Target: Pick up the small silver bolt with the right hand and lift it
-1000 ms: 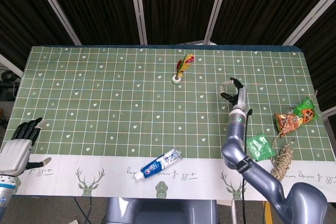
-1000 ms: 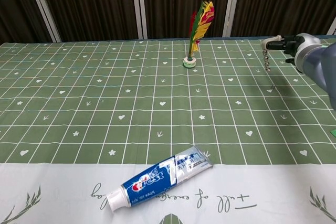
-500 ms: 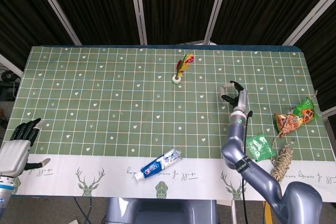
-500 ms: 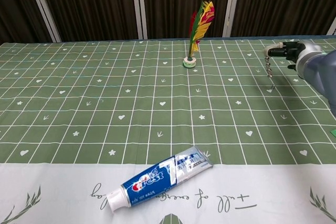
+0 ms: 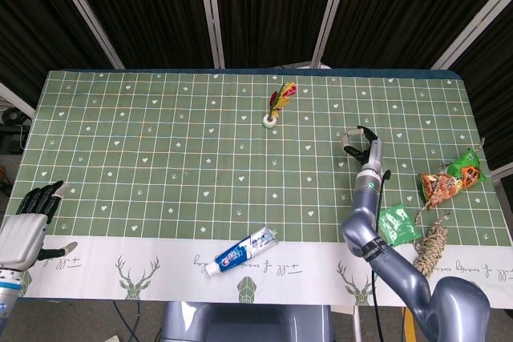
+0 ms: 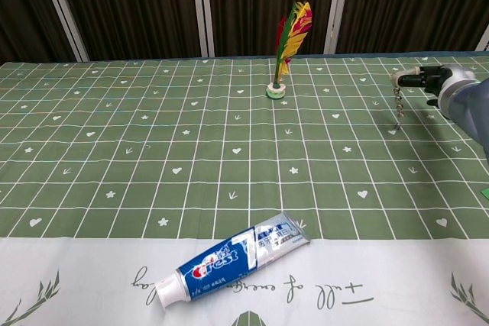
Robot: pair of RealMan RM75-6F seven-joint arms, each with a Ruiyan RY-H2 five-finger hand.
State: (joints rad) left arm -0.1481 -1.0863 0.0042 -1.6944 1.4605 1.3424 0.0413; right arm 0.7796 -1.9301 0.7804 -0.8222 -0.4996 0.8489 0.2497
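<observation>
Pinching small silver bolt (image 6: 397,100) at top, right hand (image 6: 429,80) lets shank hang clear above table (image 6: 92,135); left hand (image 5: 26,222) idle, fingers apart, holding nothing.

Tablecloth (image 5: 160,158): matt green cloth, white grid print, pale band along the lower edge. Toothpaste tube (image 6: 233,259), lower centre: glossy plastic, white cap. Shuttlecock (image 6: 289,36), upper centre: coloured feathers on a pale base. Small silver bolt (image 6: 397,103), right side of the chest view: bright metal, threaded. Right hand (image 6: 428,80): smooth grey and black casing. Snack packets (image 5: 450,178), right edge: shiny foil. Twine bundle (image 5: 433,246), lower right: rough fibre.
</observation>
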